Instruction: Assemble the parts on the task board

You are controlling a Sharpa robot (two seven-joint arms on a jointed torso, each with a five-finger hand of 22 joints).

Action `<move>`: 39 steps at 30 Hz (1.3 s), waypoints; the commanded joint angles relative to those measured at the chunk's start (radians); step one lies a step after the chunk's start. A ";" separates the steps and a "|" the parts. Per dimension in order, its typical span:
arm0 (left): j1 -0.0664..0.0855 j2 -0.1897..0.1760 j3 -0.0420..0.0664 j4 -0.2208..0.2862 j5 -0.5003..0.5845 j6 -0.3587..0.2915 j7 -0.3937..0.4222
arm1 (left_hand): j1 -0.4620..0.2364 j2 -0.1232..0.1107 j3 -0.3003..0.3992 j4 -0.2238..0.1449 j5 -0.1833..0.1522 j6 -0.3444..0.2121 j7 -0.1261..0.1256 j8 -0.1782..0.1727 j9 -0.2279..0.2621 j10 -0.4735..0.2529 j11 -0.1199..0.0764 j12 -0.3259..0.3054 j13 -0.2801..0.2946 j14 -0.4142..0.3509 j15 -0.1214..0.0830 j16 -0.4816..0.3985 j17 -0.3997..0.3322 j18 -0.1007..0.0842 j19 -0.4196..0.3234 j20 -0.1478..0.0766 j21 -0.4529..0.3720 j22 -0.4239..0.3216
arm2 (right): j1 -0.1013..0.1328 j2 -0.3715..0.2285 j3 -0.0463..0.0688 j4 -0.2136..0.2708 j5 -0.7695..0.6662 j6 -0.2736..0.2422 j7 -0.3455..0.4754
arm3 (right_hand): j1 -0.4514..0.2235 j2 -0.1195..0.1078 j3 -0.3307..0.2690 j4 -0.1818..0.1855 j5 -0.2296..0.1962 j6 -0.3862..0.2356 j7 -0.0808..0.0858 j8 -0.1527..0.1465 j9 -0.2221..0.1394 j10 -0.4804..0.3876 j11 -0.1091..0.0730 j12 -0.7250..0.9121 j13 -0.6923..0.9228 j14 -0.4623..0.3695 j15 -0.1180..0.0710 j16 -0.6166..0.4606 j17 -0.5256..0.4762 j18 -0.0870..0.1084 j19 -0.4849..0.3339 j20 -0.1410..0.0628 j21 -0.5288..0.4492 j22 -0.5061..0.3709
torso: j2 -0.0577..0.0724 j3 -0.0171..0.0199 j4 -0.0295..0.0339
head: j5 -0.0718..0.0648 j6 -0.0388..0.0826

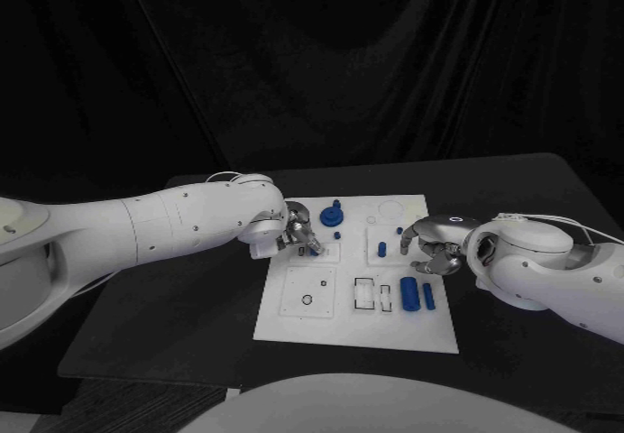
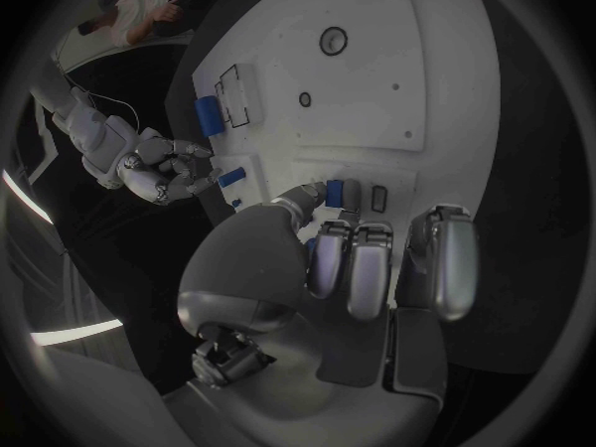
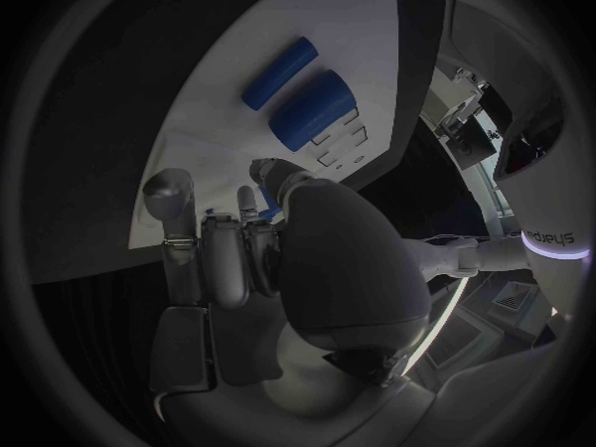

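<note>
A: Where does the task board (image 1: 312,320) sit?

B: In the middle of the black table (image 1: 169,316), a flat white plate, long side running near to far. Its surface carries outlined recesses: a small round hole and a square outline at the near left, narrow rectangular slots near the middle.

A: And the parts?

B: Blue pieces. Two cylinders (image 1: 409,294) lie side by side at the near right of the board, the thick one left of the thin one. A round part with an upright peg (image 1: 333,215) stands at the far side, left of centre. A small blue block (image 1: 382,245) stands right of centre, and a tiny blue piece (image 1: 337,235) lies just near the round part.

A: The left hand (image 1: 297,233)?

B: Over the board's far left edge. In the left wrist view its fingers (image 2: 352,268) are curled side by side, with a small blue piece (image 2: 334,193) at the thumb tip. I cannot tell whether it is pinched.

A: The right hand (image 1: 429,248)?

B: Over the board's right edge, just beyond the cylinders, fingers curled downward. Whether they hold anything, I cannot tell.
</note>
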 commanded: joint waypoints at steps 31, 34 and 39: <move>0.040 -0.045 0.001 0.069 0.004 0.045 -0.027 | -0.034 -0.020 0.255 -0.030 0.200 -0.023 -0.051 0.140 0.110 0.066 -0.009 0.031 0.223 0.104 -0.014 0.010 0.264 0.027 0.015 -0.005 0.030 0.224 | -0.003 -0.003 0.001 0.004 0.006 -0.008 -0.019 | -0.005 0.014 0.023 0.001 0.026 0.003 0.002 0.017 -0.013 -0.018 0.000 -0.024 0.170 0.015 0.004 -0.019 0.167 0.018 -0.014 -0.001 -0.034 0.095 | 0.000 -0.0008 -0.0007 | -0.005 0.000; 0.050 -0.037 0.001 0.051 0.004 0.116 -0.051 | -0.034 -0.014 0.261 -0.029 0.172 -0.030 -0.050 0.138 0.110 0.063 -0.008 0.029 0.222 0.104 -0.013 0.010 0.264 0.028 0.010 -0.005 0.024 0.222 | -0.003 -0.002 0.001 0.003 0.006 -0.009 -0.018 | -0.005 0.014 0.023 0.001 0.026 0.003 0.002 0.017 -0.013 -0.018 0.000 -0.024 0.170 0.015 0.004 -0.019 0.167 0.018 -0.014 -0.001 -0.034 0.095 | 0.000 -0.0005 -0.0005 | -0.004 0.000; 0.059 -0.018 0.001 0.011 0.004 0.208 -0.075 | -0.033 -0.013 0.264 -0.030 0.155 -0.032 -0.049 0.137 0.110 0.069 -0.008 0.033 0.226 0.104 -0.012 0.010 0.264 0.027 0.011 -0.005 0.026 0.223 | -0.003 -0.001 0.001 0.003 0.006 -0.017 -0.013 | -0.005 0.014 0.023 0.001 0.026 0.003 0.002 0.017 -0.013 -0.018 0.000 -0.024 0.170 0.015 0.004 -0.019 0.167 0.018 -0.014 -0.001 -0.034 0.095 | 0.001 -0.0012 0.0006 | -0.008 0.000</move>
